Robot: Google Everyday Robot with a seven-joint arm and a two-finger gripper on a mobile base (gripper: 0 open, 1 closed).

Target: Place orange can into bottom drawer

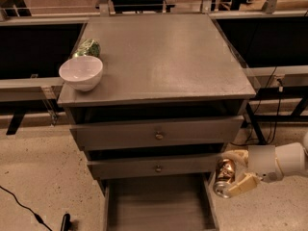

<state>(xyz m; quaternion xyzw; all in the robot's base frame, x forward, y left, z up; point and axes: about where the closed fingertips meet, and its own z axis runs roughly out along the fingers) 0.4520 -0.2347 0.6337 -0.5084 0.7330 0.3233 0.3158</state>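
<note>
My gripper (232, 174) reaches in from the right edge, low beside the cabinet, and is shut on the orange can (223, 176). The can is orange-gold with a silver top, tilted, its top end pointing down and left. It hangs just outside the right wall of the bottom drawer (156, 203), which is pulled open and shows a plain grey floor. The can is at the height of the middle drawer's right end.
A white bowl (81, 72) and a green shiny snack bag (88, 48) sit at the left of the grey cabinet top (163, 57). Two upper drawers with brass knobs (158, 135) stand slightly open. A black cable (21, 207) lies on the floor at left.
</note>
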